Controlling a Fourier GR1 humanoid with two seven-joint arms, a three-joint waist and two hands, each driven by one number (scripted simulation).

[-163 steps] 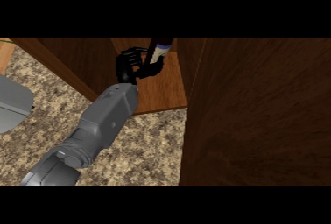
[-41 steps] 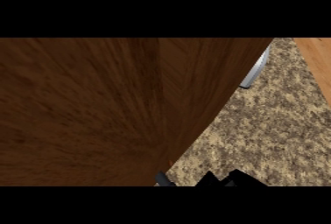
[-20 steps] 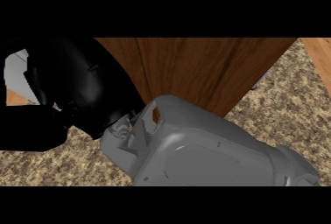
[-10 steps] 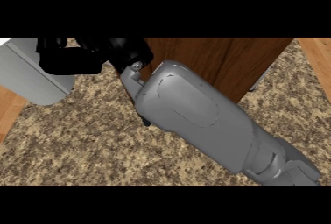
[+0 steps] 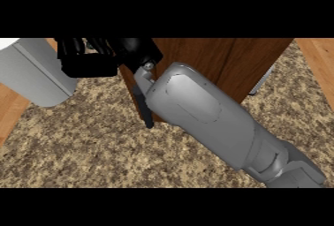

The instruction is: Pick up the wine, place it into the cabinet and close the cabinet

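Dark brown wood grain covered the cabinet (image 5: 215, 62), a tall block whose grain ran away from the viewer, seen just to the right of and behind the robot's right hand (image 5: 108, 55). No brand, label or writing could be read anywhere. The black hand showed at the top of the view, at the end of a smooth grey forearm (image 5: 209, 114) that crossed the view diagonally from the lower right. Its fingers reached to the left, left of the cabinet's left edge; whether they were straight or curled, or touched the wood, could not be told. The wine did not show, so its place and direction could not be told. Left of the hand stood a plain grey box-shaped object (image 5: 36, 73) with rounded corners. Below the hand spread the counter (image 5: 91, 150), a speckled tan and brown stone surface.
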